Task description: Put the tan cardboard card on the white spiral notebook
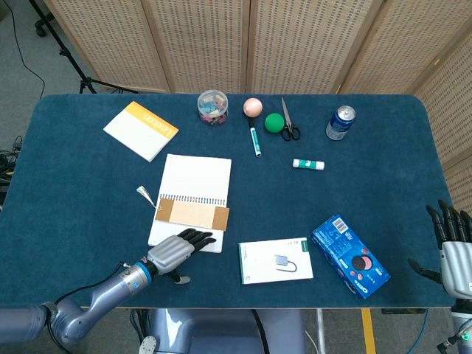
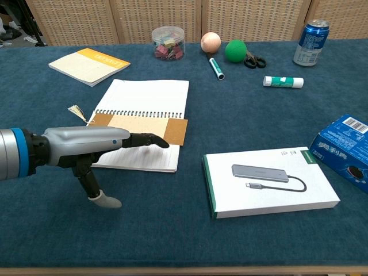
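The tan cardboard card (image 1: 193,213) (image 2: 141,126) lies flat across the middle of the white spiral notebook (image 1: 197,177) (image 2: 150,95), over its wire spine, with a small tassel at its left end. My left hand (image 1: 174,251) (image 2: 92,147) hovers at the notebook's near edge, fingers stretched out flat, thumb pointing down, holding nothing. Its fingertips (image 2: 156,141) reach just over the notebook's lower page, clear of the card. My right hand (image 1: 453,243) stands open at the table's right front corner, far from both.
A yellow-and-white booklet (image 1: 141,130) lies back left. A jar of clips (image 1: 212,106), peach ball (image 1: 253,107), marker (image 1: 255,139), green ball (image 1: 274,122), scissors (image 1: 288,122), can (image 1: 340,122) and glue stick (image 1: 308,164) line the back. A white product box (image 1: 275,259) and blue box (image 1: 349,255) sit front right.
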